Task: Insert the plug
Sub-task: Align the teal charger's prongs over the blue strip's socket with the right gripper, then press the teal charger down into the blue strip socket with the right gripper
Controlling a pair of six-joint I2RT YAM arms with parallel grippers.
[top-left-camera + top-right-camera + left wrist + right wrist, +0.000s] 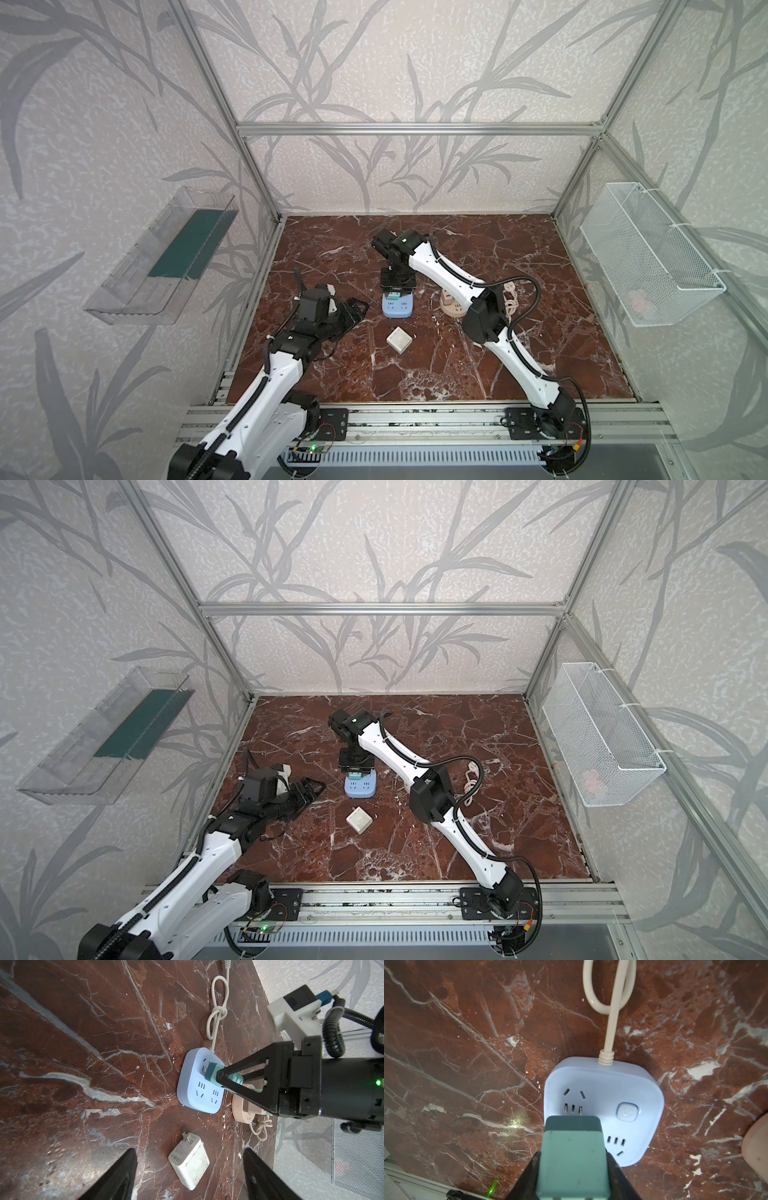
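— Where's the plug (572, 1157)?
— Clamped in the right tool (398, 291), prongs meeting the slots of the blue power strip (623, 1084) on the bench (519, 332), its body not flush.
— And the left tool (357, 311)?
— Spread wide, empty, near the strip.

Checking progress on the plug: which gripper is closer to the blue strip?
Right. The right gripper holds the green plug over the blue strip, prongs at its slots. The left gripper stands open beside the strip, clear of it.
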